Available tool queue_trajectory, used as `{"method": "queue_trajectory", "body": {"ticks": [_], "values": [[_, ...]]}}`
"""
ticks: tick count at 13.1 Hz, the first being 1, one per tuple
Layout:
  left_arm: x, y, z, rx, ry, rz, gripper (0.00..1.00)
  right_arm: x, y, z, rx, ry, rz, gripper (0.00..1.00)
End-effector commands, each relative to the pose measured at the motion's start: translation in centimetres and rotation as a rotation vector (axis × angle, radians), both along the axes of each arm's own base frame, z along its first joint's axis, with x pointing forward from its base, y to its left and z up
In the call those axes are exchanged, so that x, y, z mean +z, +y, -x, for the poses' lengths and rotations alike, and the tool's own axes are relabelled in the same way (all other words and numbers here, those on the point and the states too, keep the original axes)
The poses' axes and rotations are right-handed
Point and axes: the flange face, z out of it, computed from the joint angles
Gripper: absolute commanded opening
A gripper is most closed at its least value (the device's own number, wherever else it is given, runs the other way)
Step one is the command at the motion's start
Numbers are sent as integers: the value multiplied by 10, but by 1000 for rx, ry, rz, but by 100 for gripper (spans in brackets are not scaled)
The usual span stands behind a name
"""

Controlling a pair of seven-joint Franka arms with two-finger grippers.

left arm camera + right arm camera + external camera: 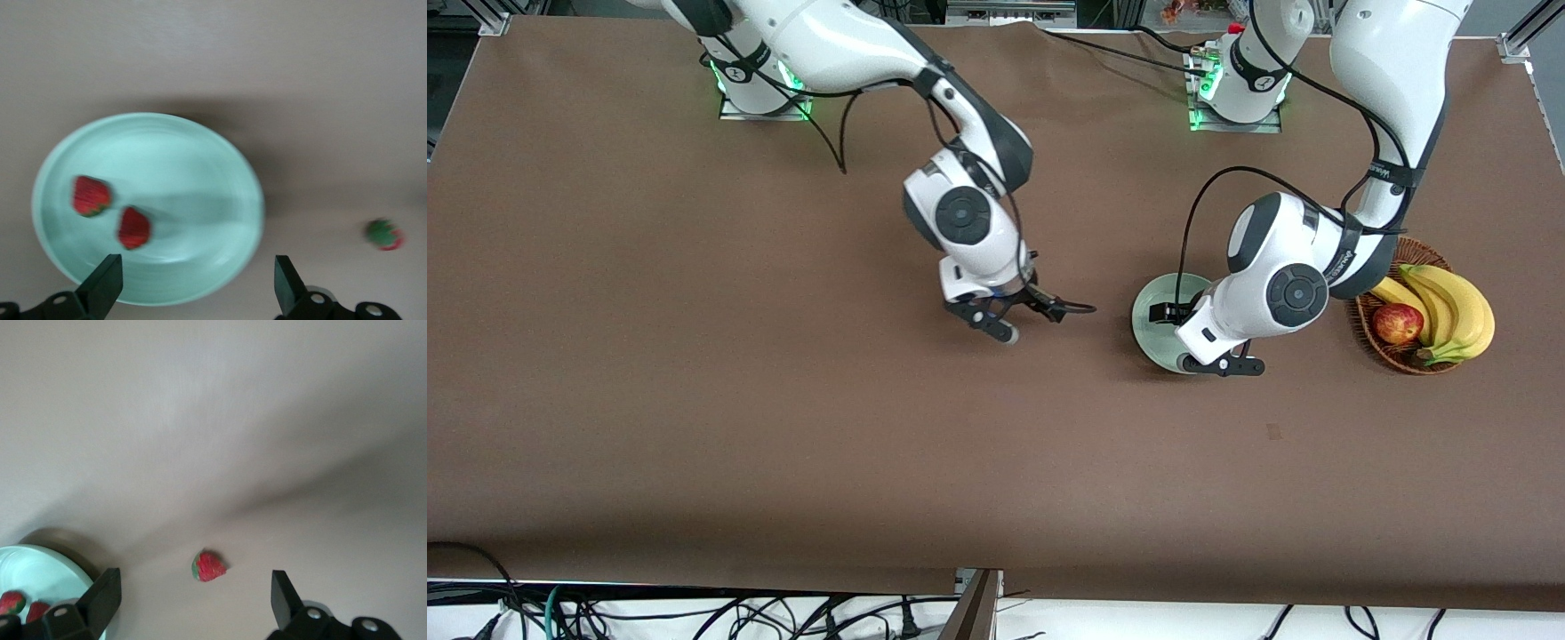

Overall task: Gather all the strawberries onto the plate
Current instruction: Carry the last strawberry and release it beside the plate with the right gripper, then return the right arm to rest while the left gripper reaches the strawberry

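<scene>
Mint-green plate (200, 167): one, sitting on the brown counter (694, 400) toward the left arm's end, just beside the wicker basket (1369, 342).

Strawberries: three total.
- Two lie in the plate (90, 196) (134, 227), close together but apart, near one edge.
- One lies loose on the counter (209, 565) near the plate, off the rim, between the plate and the right tool. The left wrist view also shows it (385, 234), off to the side of the plate. In the front view the right arm hides it.

Left tool (193, 283): open, fingers wide, holding nothing. It hangs over the plate, the fingers spanning the plate's edge in the left wrist view. In the front view the left arm's wrist covers most of the plate (1152, 307).

Right tool (190, 597): open, empty, over bare counter just beside the plate, the loose strawberry lying between its fingers in the right wrist view. A slice of the plate's rim (47, 560) shows at that picture's edge, with the two berries in it.

Basket contents: one red apple (1397, 323) and one bunch of bananas (1449, 311).
</scene>
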Motion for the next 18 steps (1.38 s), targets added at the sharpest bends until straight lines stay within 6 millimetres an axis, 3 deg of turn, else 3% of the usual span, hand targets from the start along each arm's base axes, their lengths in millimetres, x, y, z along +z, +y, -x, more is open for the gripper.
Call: {"method": "queue_trajectory", "body": {"ticks": [1, 4, 8, 9, 11, 13, 16, 18], "values": [[24, -31, 6, 160, 8, 24, 100, 41, -73, -22, 66, 58, 103, 100], [8, -81, 19, 294, -7, 7, 100, 105, -163, -29, 195, 46, 145, 100], [-23, -151, 42, 555, -47, -38, 100, 200, -257, -14, 317, 51, 128, 100], [-37, -167, 50, 597, -46, -36, 100, 219, -283, -6, 343, 52, 115, 100], [-59, -189, 66, 598, -81, -75, 100, 231, -328, 13, 369, 51, 73, 100], [-72, -200, 77, 610, -121, -132, 100, 237, -347, 22, 386, 44, 93, 100], [-82, -205, 81, 594, -139, -155, 100, 245, -352, 24, 457, 17, 145, 100], [-91, -215, 94, 575, -125, -165, 85, 245, -362, 21, 459, 16, 176, 100]]}}
